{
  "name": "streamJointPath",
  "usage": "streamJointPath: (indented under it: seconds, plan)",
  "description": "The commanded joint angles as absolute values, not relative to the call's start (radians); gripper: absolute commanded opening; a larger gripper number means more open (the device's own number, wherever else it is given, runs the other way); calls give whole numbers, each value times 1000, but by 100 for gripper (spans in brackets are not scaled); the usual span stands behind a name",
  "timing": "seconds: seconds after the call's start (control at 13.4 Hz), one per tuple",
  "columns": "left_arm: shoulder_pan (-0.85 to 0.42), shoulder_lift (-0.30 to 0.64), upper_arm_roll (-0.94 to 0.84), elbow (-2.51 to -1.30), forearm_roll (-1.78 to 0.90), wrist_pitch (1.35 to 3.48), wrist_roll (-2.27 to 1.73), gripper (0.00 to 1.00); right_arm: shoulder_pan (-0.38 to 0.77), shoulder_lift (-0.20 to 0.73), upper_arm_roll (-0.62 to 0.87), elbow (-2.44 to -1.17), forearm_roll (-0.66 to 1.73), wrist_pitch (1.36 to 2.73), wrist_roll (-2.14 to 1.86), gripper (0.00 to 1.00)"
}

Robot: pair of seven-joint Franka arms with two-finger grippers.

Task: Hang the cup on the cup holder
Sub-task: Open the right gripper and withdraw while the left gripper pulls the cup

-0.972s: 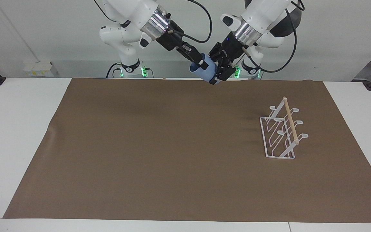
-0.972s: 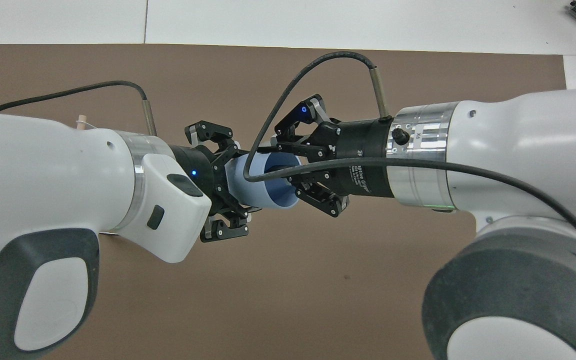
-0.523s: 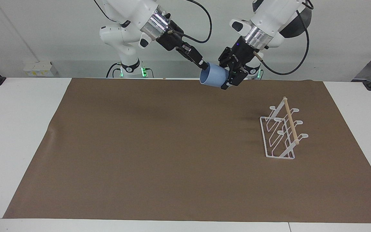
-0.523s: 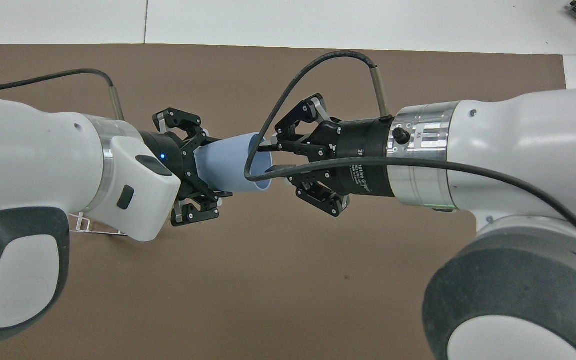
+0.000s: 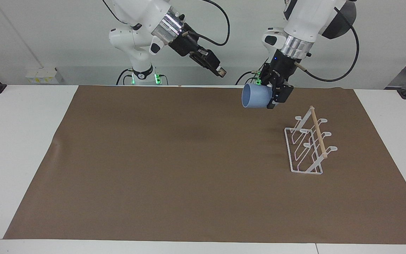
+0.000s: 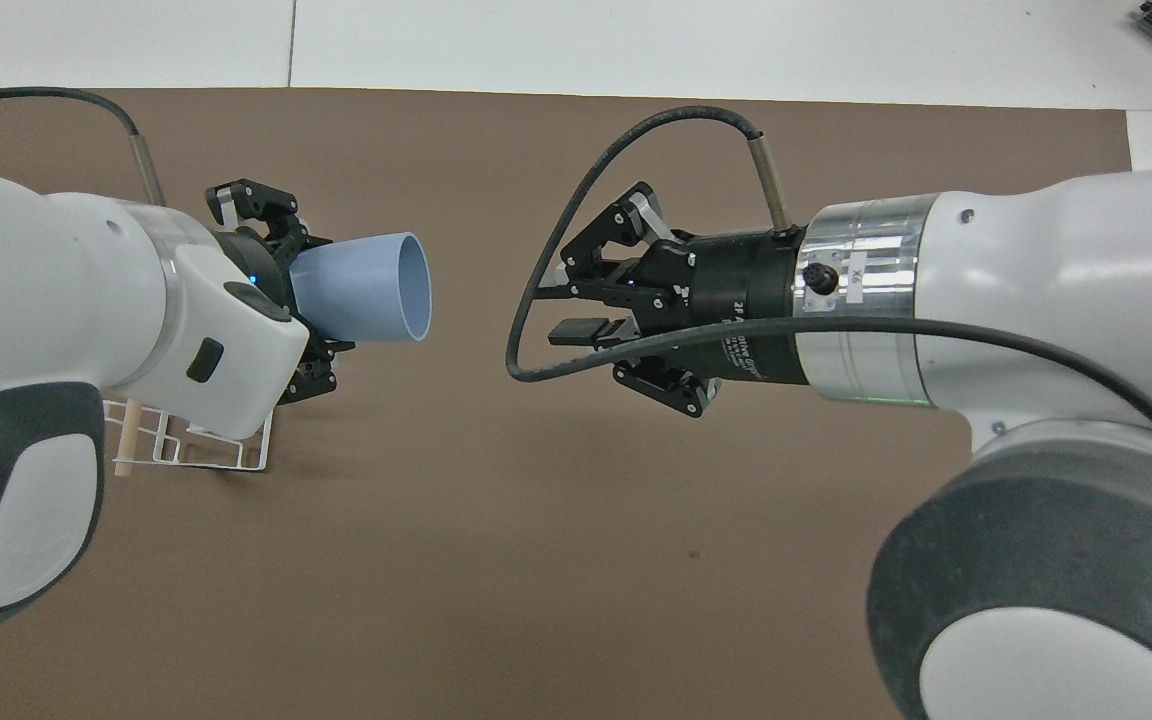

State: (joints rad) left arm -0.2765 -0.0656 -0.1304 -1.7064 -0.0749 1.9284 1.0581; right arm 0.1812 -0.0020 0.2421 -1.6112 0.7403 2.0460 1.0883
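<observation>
The left gripper (image 5: 271, 100) grips the cup (image 5: 256, 96) by its narrow base, up in the air in the upper right of the facing view, over the brown mat (image 5: 189, 169) near its edge at the robots' end. The cup lies on its side, its open rim turned toward the right arm's end of the table. In the overhead view the cup (image 6: 361, 287) sits at the left of the frame, mouth facing the right gripper (image 6: 576, 315), with clear brown mat showing between the two.

The right gripper (image 5: 221, 72) hangs in the upper middle of the facing view, above the mat's edge at the robots' end, holding nothing. From above, its flat fingertips stand slightly apart.

The holder (image 5: 308, 146) stands on the mat at the right of the facing view, below the cup and apart from it, toward the left arm's end. Its wooden dowel slopes along the top, with looped prongs sticking out to the side. In the overhead view only a corner of the holder (image 6: 186, 450) peeks out under the left arm.

The mat covers most of the white table (image 5: 12, 141); its whole middle and lower part lies bare. White print on the right gripper's black body is too small to read. A black cable (image 6: 576, 200) loops over that gripper.
</observation>
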Motion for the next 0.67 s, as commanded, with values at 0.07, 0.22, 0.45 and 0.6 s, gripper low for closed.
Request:
streamJointPath:
  seconds: [0.07,0.22,0.45,0.6]
  plan:
    - [-264,-63,-138,-1697,173,1870,1048,0,105,-5,244,-1615,753,1977,808,33]
    - [-238,-57,-138,-1706,288,1832,1043,0,80,-5,242,-1617,723,1956,685,33]
    - [-238,-25,-138,-1713,518,1841,1043,0,58,-2,242,-1614,602,1956,539,33]
    - [-200,12,-138,-1713,566,1858,1039,0,60,2,244,-1608,453,1954,485,33]
